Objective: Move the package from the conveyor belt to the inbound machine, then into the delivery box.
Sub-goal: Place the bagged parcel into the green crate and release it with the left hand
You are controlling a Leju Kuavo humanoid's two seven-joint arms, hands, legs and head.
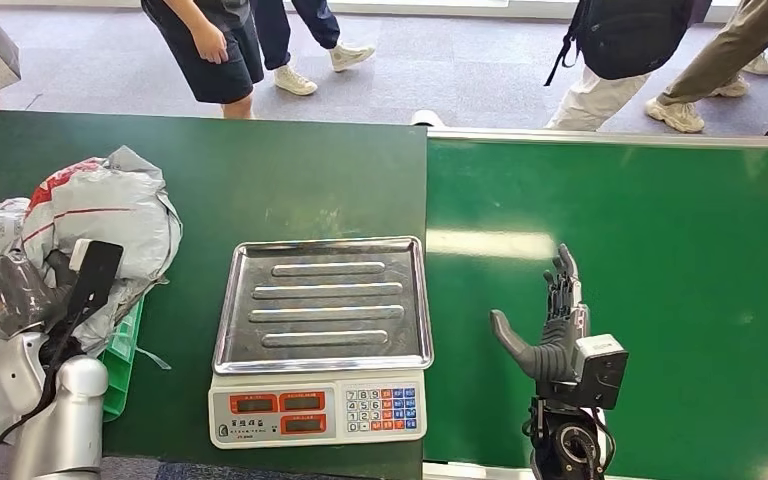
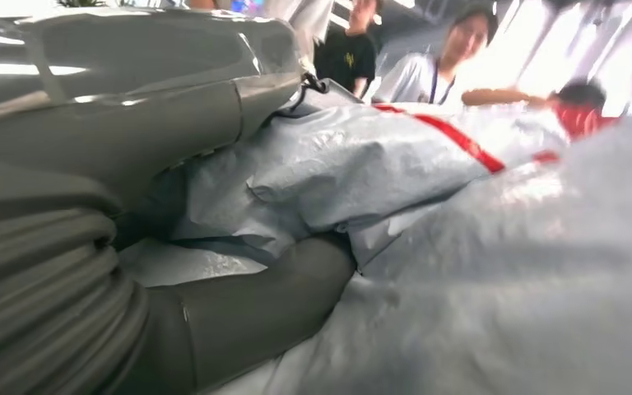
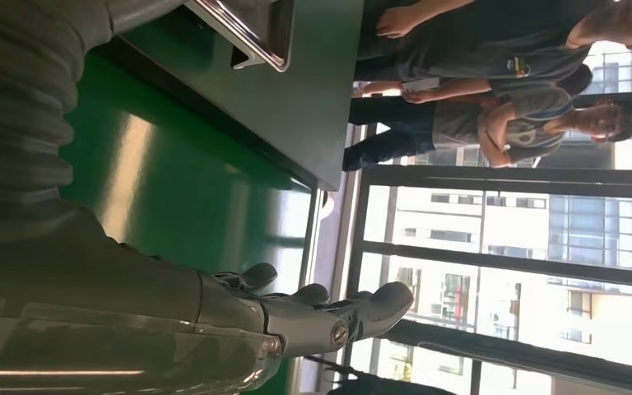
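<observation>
Parcel-sorting demo area in an office-type hall: green conveyor belt [image 1: 640, 250], weighing scale [image 1: 320, 340], grey mail bags [image 1: 100, 215], carpet floor [image 1: 460, 70], onlookers [image 1: 210, 45], big windows [image 3: 502, 247].

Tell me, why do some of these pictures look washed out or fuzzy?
Head view: sharp, with pale ceiling glare on the green conveyor belt and the scale's steel tray. Left wrist view: the grey packages sit very close and look soft, and the people behind are blurred against bright light. Right wrist view: turned sideways, with bright windows beyond the right hand.
</observation>
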